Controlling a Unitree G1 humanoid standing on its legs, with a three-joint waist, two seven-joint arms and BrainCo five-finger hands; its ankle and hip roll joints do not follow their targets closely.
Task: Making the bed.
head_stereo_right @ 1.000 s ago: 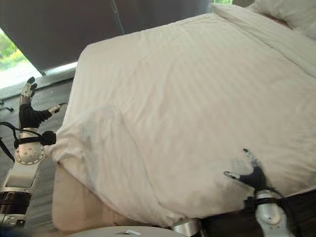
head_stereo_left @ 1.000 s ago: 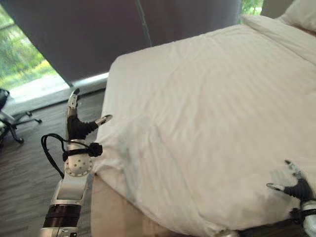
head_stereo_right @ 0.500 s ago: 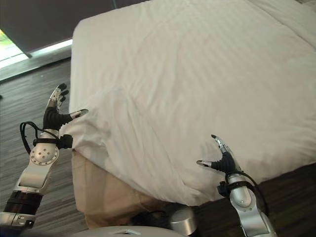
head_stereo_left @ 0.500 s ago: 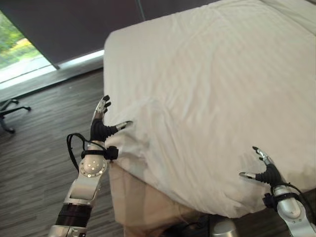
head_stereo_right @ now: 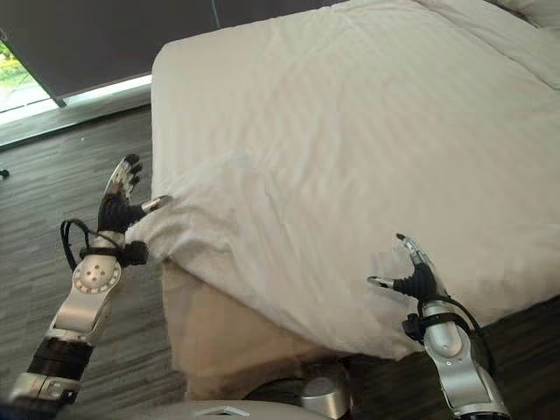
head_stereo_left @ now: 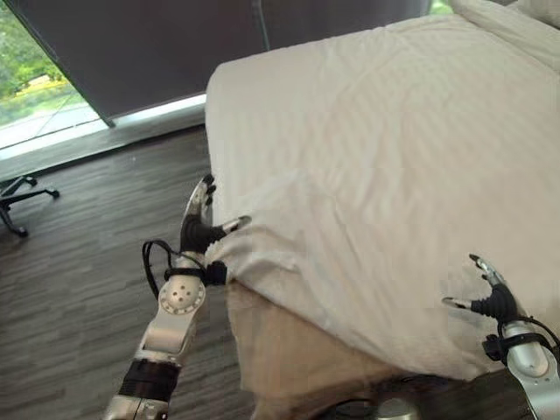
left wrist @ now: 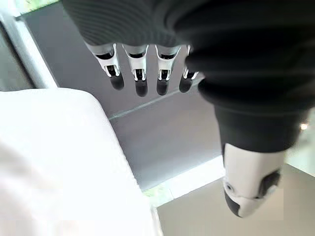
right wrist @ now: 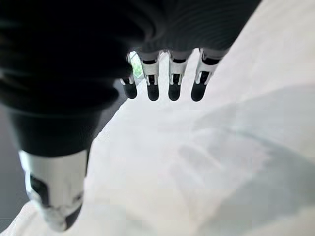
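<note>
With both your left hand [head_stereo_left: 199,229] and right hand [head_stereo_right: 415,278] spread open and holding nothing, grasp the rumpled duvet [head_stereo_left: 385,166] corner and pull it evenly down over the bare bed base [head_stereo_right: 219,337].

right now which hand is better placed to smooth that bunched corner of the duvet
Left. The left hand is open right beside the bunched corner of the duvet, its thumb at the fold. The right hand is open further along the near edge, away from the bunch.
</note>
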